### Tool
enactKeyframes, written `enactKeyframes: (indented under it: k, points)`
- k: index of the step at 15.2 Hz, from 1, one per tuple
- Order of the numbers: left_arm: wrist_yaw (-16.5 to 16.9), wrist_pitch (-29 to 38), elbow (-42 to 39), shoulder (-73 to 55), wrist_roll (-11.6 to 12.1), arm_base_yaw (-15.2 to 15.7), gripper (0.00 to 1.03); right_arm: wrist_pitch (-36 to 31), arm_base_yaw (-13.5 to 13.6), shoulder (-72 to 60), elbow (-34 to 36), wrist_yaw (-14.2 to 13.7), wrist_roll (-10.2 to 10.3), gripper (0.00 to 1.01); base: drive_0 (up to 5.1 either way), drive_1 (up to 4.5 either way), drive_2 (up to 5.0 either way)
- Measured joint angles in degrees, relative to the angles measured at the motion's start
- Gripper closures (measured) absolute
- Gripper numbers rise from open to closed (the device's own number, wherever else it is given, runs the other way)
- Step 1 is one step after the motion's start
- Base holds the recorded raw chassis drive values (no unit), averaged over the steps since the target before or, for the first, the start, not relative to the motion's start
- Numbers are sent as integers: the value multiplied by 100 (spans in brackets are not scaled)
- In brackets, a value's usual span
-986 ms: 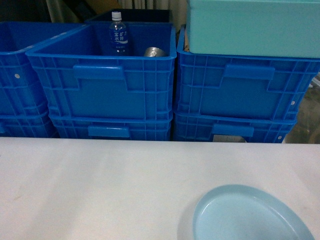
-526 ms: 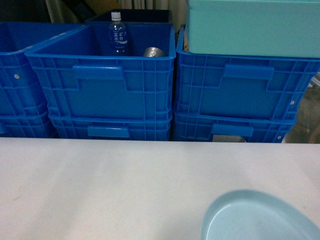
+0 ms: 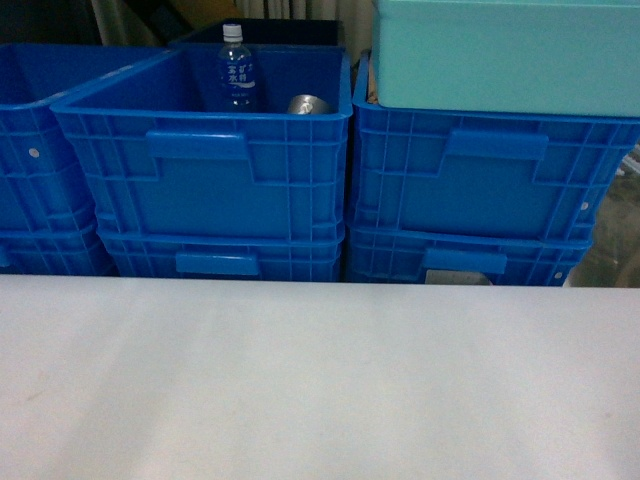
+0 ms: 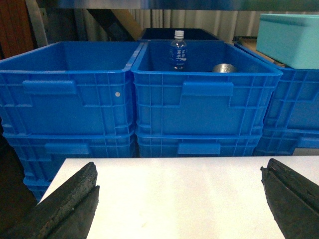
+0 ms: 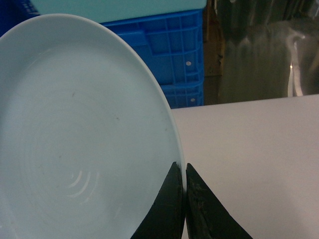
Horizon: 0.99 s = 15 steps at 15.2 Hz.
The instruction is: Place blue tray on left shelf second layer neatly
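In the right wrist view the right gripper has its two dark fingers pressed together on the rim of the blue tray, pinching the edge at the lower middle of the frame; the pale dish fills the left half of that picture, tilted up on its edge above the white table. The left gripper is spread wide, its black fingers at the lower left and lower right corners of its view, touching nothing, with the table top between them. Behind stand blue crates, one holding a bottle and a metal can, with a teal box in the upper right. In the head view the tray, seen at the lower right a second ago and lower half a second ago, has dropped out of the frame entirely.
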<state>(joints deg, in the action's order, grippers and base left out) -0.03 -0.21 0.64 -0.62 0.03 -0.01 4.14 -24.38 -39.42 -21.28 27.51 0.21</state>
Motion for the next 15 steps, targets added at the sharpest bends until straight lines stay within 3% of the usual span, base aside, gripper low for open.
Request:
enactKeyframes:
  k: [1, 2, 7, 8, 11, 15]
  points:
    - [0, 2, 0, 0, 0, 0, 5, 289, 120, 654, 160, -55, 9, 99, 0, 0, 0]
    - [0, 0, 0, 0, 0, 0, 5, 367, 520, 1185, 295, -369, 57, 99, 0, 0, 0]
    - [0, 0, 0, 0, 0, 0, 5, -109, 2940, 1005, 494, -2122, 623, 99, 0, 0, 0]
    - [0, 2, 0, 0, 0, 0, 5, -197, 3104, 988, 501, -2168, 671, 99, 0, 0, 0]
    - [0, 0, 0, 0, 0, 0, 5, -144, 2806, 1001, 586, -2166, 730, 99, 0, 0, 0]
    - [0, 2, 0, 0, 0, 0, 5, -155, 2767, 1115, 654, -2131, 772, 99, 0, 0, 0]
